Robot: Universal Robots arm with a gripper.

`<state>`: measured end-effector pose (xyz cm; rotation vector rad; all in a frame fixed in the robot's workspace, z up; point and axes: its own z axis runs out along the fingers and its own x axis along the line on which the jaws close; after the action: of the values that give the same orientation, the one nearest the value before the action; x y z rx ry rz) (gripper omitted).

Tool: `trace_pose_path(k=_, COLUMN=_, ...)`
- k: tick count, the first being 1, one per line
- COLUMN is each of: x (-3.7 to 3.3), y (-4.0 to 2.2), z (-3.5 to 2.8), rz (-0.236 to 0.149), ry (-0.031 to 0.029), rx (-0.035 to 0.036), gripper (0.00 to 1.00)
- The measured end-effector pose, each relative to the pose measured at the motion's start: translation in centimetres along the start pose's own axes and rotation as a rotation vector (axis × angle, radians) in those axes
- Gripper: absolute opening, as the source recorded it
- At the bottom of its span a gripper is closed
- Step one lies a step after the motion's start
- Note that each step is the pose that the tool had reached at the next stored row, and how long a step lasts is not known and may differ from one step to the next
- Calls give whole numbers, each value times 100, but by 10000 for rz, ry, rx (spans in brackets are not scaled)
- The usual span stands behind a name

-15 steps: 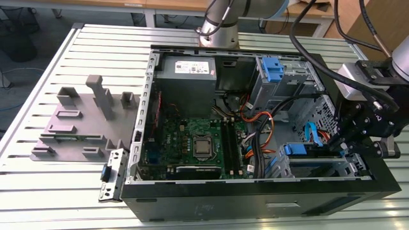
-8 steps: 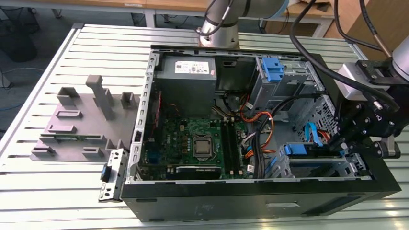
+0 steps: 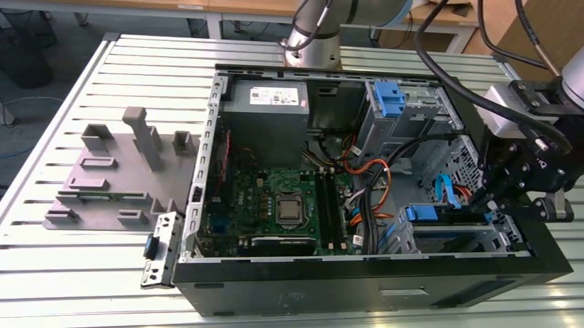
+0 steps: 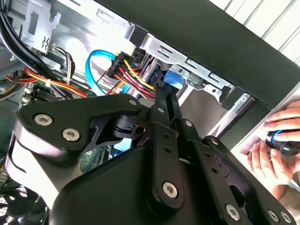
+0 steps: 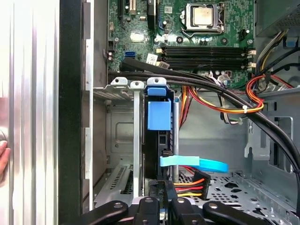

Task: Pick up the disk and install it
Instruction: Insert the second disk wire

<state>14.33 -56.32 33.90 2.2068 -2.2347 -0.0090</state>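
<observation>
The disk (image 3: 447, 220) sits on edge in the lower drive cage (image 3: 456, 239) of the open computer case, at the exterior view's right. In the first wrist view the disk (image 5: 158, 145) shows its dark edge and a blue rail tab, with a blue data cable (image 5: 194, 164) and a coloured power plug (image 5: 187, 182) at its near end. My gripper (image 3: 488, 205) hangs over that cage. In both wrist views the gripper (image 5: 164, 199) (image 4: 165, 91) has its fingers together, tips right at the disk's (image 4: 176, 77) end. Whether they touch it I cannot tell.
Thick black cables (image 5: 211, 86) and orange-yellow wires (image 3: 374, 171) cross the case beside the cage. The motherboard (image 3: 273, 205) and the grey power supply box (image 3: 267, 113) fill the rest. A grey slotted tray (image 3: 109, 178) lies outside. A person's hand (image 4: 276, 145) rests by the case wall.
</observation>
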Motion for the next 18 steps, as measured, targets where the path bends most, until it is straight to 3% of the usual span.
trace_pose_path(k=8, x=-35, y=41, z=2, rz=1, ry=3, rx=2, gripper=17)
trace_pose_path(k=13, x=-37, y=48, z=22, rz=0, ry=48, rx=5, gripper=17)
trace_pose_path(k=18, x=-38, y=49, z=45, rz=0, ry=54, rx=5, gripper=17)
